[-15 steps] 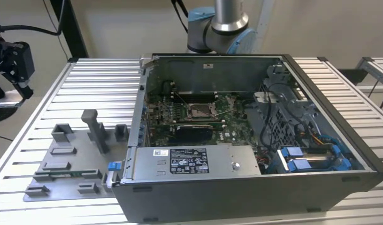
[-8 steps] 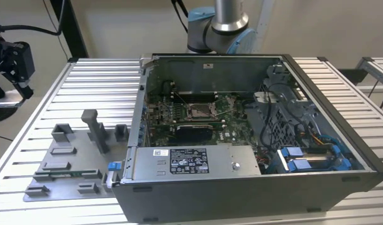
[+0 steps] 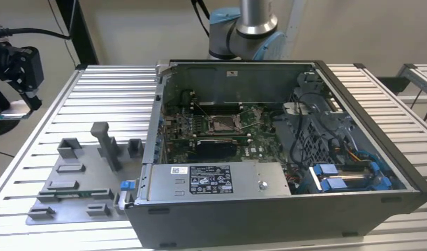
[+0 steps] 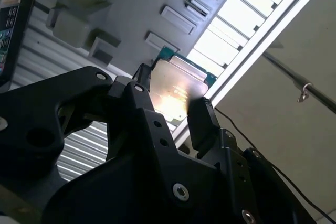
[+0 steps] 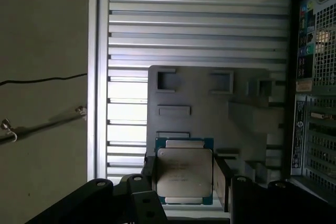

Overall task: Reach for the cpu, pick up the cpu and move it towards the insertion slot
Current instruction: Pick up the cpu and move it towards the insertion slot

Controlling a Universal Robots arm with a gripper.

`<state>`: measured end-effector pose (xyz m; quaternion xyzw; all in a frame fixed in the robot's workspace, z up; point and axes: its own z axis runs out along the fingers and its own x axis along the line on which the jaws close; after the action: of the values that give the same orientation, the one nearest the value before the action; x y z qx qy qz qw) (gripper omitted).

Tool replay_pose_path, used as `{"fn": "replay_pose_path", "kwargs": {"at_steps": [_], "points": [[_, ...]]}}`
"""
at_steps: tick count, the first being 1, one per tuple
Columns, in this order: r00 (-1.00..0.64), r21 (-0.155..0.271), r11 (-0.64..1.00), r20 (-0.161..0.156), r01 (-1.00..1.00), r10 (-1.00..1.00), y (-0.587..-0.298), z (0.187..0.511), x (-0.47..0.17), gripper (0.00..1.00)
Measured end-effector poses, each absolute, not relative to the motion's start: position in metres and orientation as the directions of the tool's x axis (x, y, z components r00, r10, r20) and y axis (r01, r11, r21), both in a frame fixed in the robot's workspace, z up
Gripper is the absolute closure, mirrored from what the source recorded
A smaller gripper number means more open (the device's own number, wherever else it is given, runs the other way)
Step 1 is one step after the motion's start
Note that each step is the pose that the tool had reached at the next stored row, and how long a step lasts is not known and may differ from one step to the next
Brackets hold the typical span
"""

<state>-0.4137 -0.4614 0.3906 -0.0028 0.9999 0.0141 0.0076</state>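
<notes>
My gripper (image 3: 17,104) hangs above the table's edge at the exterior view's left, well away from the computer case. It is shut on the cpu (image 5: 185,169), a thin square chip with a pale silvery top and a green rim. In both wrist views the two black fingers clamp the chip's opposite edges, gripper (image 5: 185,178) and gripper (image 4: 172,102), and the cpu (image 4: 177,82) catches a bright glare. The chip is lifted off the grey fixture plate (image 5: 210,111). The insertion slot (image 3: 221,124) is the square socket on the green motherboard inside the open case.
The open computer case (image 3: 269,157) stands on the ribbed metal table (image 3: 94,99), with cables and blue drive clips at the exterior view's right. The grey fixture plate (image 3: 77,180) carries upright blocks between gripper and case. The arm's base (image 3: 245,31) rises behind the case.
</notes>
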Motion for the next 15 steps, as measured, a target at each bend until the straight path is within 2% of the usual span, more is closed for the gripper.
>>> {"fn": "replay_pose_path", "kwargs": {"at_steps": [15], "points": [[-1.0,0.028,1.0,-0.013,-0.006,-0.005,-0.461,0.391,-0.383,1.0]]}}
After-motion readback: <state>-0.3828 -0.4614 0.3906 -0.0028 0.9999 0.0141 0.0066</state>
